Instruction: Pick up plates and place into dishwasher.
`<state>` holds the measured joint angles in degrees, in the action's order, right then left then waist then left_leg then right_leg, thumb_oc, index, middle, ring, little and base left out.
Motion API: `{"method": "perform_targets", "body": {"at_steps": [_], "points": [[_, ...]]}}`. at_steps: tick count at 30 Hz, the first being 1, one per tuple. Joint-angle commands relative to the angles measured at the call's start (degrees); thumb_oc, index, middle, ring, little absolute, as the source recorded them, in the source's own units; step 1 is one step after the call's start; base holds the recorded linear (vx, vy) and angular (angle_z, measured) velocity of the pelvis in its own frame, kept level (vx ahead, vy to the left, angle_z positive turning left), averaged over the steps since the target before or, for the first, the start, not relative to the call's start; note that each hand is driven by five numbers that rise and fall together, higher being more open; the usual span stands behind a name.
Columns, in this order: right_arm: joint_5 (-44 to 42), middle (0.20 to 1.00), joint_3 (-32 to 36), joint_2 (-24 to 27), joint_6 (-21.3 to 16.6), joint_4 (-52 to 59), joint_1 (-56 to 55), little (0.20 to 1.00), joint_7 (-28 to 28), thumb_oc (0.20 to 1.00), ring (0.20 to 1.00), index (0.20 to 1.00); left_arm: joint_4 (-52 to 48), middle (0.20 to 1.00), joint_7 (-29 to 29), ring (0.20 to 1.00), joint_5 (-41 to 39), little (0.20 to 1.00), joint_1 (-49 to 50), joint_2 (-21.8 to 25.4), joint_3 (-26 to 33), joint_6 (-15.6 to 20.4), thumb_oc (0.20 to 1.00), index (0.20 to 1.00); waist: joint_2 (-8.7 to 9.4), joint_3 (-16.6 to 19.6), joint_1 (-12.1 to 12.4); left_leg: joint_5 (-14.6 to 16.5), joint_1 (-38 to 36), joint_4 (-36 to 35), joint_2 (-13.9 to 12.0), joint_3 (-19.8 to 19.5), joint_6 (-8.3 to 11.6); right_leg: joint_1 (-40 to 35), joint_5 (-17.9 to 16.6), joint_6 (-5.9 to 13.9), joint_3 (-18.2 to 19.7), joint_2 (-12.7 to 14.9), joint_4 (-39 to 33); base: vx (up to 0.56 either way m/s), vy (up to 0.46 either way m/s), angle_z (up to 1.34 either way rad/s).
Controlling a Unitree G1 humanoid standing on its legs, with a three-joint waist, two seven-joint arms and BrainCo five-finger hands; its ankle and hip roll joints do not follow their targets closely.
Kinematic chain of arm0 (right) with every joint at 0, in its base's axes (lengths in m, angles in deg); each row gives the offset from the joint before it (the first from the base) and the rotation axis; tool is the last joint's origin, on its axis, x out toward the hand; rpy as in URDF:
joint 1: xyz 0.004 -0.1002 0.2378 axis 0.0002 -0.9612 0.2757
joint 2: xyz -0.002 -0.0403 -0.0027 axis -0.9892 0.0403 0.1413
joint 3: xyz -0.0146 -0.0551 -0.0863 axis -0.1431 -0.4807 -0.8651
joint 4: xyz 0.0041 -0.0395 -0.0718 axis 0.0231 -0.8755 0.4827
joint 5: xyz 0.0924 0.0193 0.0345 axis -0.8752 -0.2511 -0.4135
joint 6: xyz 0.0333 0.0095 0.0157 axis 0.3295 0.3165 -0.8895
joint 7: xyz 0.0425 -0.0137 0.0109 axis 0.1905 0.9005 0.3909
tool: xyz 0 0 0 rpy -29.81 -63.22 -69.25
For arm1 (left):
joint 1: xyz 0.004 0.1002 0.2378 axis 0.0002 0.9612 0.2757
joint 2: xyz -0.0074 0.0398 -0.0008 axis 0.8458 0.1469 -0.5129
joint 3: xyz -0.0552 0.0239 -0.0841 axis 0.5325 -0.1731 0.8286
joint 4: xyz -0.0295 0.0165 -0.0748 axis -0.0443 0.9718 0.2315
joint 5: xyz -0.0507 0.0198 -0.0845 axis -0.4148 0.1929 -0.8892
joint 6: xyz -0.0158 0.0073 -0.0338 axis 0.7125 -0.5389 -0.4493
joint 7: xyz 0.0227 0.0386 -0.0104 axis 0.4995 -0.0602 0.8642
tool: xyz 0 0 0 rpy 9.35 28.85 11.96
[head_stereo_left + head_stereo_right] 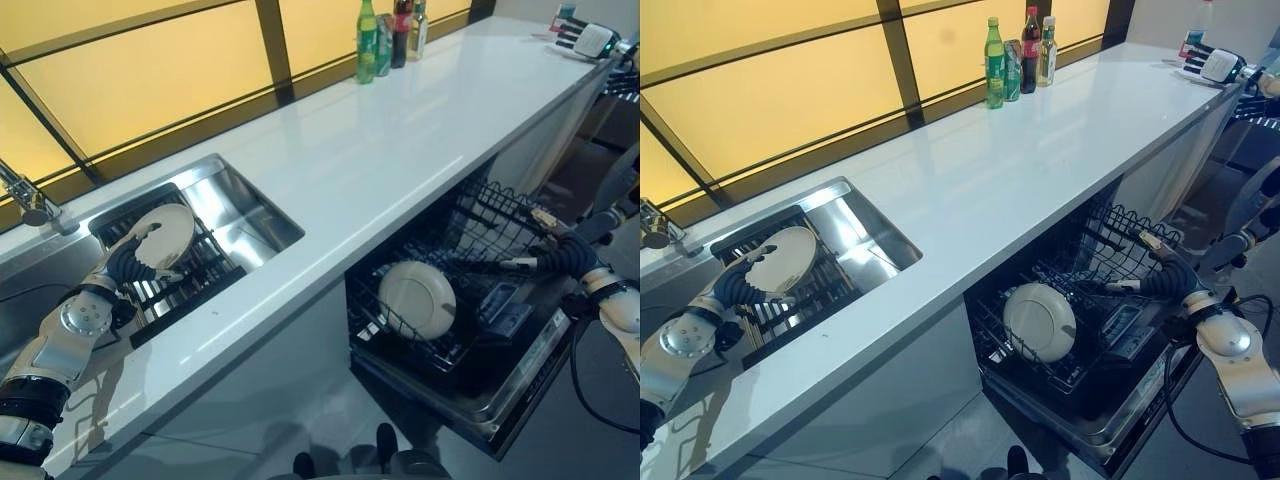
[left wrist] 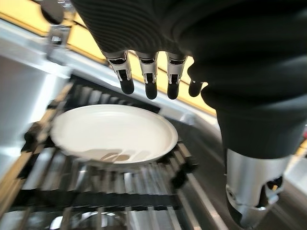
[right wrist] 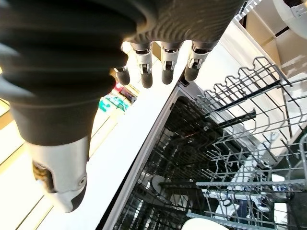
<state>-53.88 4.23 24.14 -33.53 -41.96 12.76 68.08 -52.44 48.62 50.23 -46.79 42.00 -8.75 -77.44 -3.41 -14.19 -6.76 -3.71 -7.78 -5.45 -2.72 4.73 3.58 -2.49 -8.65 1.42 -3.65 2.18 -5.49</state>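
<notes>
A white plate (image 1: 172,230) lies on the black rack (image 1: 205,268) in the sink (image 1: 255,218). My left hand (image 1: 130,262) hovers at the plate's near edge. Its fingers (image 2: 149,76) are straight over the plate (image 2: 112,134) and hold nothing. A second white plate (image 1: 418,298) stands on edge in the lower rack (image 1: 480,225) of the open dishwasher below the counter. My right hand (image 1: 558,256) is at that rack's right side, open, with straight fingers (image 3: 165,64) pointing into the wire rack (image 3: 225,143) and nothing in its grasp.
The white counter (image 1: 400,150) runs from the sink to the far right. Several bottles (image 1: 388,35) stand at its back edge. A faucet (image 1: 30,200) rises left of the sink. The dishwasher door (image 1: 525,365) hangs open into the floor space.
</notes>
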Motion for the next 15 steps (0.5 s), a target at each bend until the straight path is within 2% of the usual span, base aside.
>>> {"method": "perform_targets", "body": {"at_steps": [1,5,12,15], "points": [[-1.0,1.0,-2.0,3.1,-3.4,1.9,4.6,1.0,-2.6,1.0,1.0,1.0,4.6,1.0,3.9,1.0,0.5,1.0,-8.4,2.0,-1.7,-2.6,1.0,1.0,3.18,-0.7,-0.1,2.3,1.5,0.4,3.2,0.5,-2.67,-1.2,3.0,4.82,0.5,1.1,0.5,-0.05,0.029,-0.01],[-1.4,1.0,-5.3,3.7,-3.0,0.1,9.2,1.0,-4.1,1.0,1.0,1.0,10.0,1.0,7.4,1.0,-0.3,1.0,-14.6,1.5,-3.7,-4.1,1.0,1.0,4.03,-3.3,-0.5,1.6,3.3,0.4,2.8,0.7,-2.52,0.7,2.5,4.74,1.0,0.9,0.5,-0.11,0.029,-0.03],[-3.3,1.0,-9.4,5.1,-4.4,-3.1,13.9,1.0,-7.1,1.0,1.0,1.0,16.9,1.0,11.9,1.0,-5.2,1.0,-24.5,2.2,-6.9,-6.2,1.0,1.0,5.89,-7.6,-1.3,0.5,6.9,0.4,2.4,1.2,-2.2,4.2,1.3,4.91,1.9,0.6,0.5,-0.12,0.026,-0.09],[-4.4,1.0,-11.2,6.3,-4.6,-4.2,16.4,1.0,-8.5,1.0,1.0,1.0,19.1,1.0,13.4,1.0,-8.1,1.0,-28.7,2.6,-8.5,-5.8,1.0,1.0,6.59,-9.2,-1.5,0.0,8.5,0.4,2.3,1.4,-2.01,5.9,0.8,4.99,2.2,0.6,0.5,-0.11,0.032,-0.02]]}}
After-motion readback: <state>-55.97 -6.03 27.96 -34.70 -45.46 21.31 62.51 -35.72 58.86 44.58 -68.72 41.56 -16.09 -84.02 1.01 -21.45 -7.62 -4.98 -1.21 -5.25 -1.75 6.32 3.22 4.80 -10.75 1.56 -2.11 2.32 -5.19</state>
